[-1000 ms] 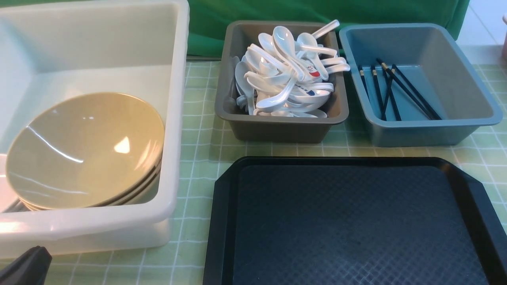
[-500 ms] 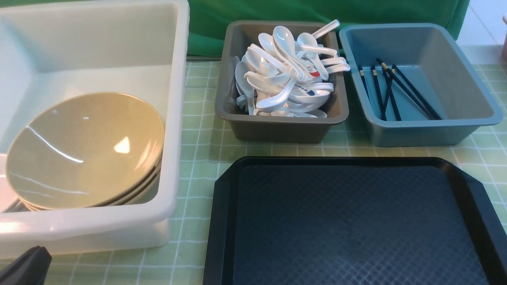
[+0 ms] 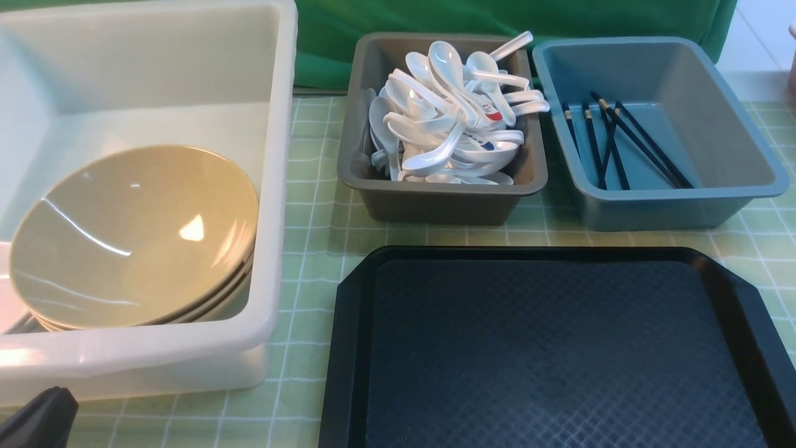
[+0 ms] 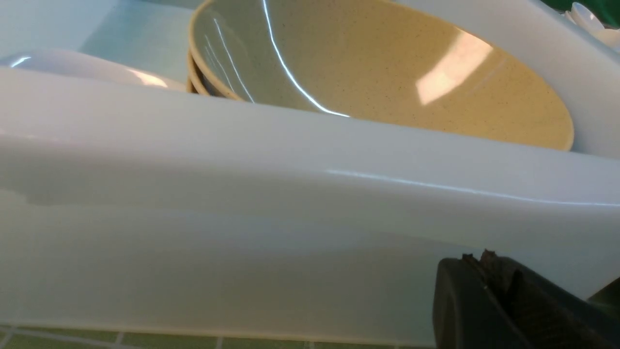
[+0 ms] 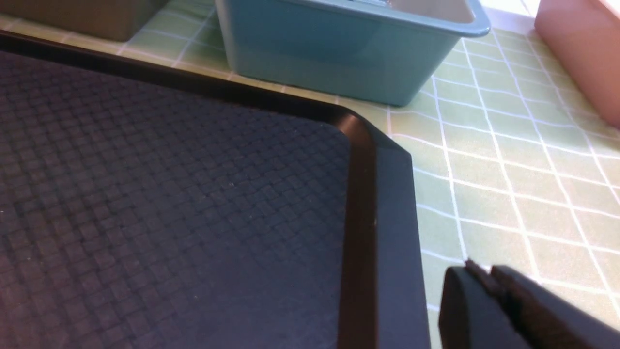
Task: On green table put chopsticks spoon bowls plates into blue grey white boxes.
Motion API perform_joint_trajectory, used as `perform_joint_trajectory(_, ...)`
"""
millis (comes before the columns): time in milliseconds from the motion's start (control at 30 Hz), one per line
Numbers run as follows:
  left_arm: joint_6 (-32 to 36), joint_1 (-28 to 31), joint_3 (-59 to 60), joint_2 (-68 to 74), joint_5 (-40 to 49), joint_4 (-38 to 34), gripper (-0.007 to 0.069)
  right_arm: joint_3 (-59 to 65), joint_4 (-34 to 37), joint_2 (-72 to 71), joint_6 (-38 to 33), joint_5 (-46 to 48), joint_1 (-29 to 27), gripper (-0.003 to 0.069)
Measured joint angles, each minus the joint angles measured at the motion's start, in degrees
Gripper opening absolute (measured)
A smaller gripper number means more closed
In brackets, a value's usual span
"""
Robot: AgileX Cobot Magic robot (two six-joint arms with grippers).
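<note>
Stacked tan bowls [image 3: 134, 236] [image 4: 387, 72] lie in the white box [image 3: 273, 186]. A pale white dish [image 4: 72, 65] shows beside them; I cannot tell whether it is a plate. White spoons [image 3: 448, 118] are heaped in the grey box [image 3: 435, 202]. Black chopsticks [image 3: 622, 146] lie in the blue box [image 3: 671, 208] [image 5: 339, 53]. My left gripper [image 3: 37, 417] [image 4: 479, 259] is shut and empty, low in front of the white box's near wall. My right gripper [image 5: 479, 271] is shut and empty, over the tablecloth beside the tray's right side.
A black tray [image 3: 547, 348] [image 5: 169, 194] with nothing on it lies in front of the grey and blue boxes. A pink container [image 5: 581, 58] stands to the right of the blue box. Green cloth hangs behind the boxes.
In the front view the left gripper's tip sits where it did before. Nothing has moved.
</note>
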Motion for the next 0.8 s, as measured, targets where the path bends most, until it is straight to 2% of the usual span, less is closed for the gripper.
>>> perform_joint_trajectory(800, 0.15, 0.0, 0.0, 0.0, 0.0, 0.0, -0.0001, 0.0, 0.0, 0.0, 0.0, -0.07, 0.0, 0.0078)
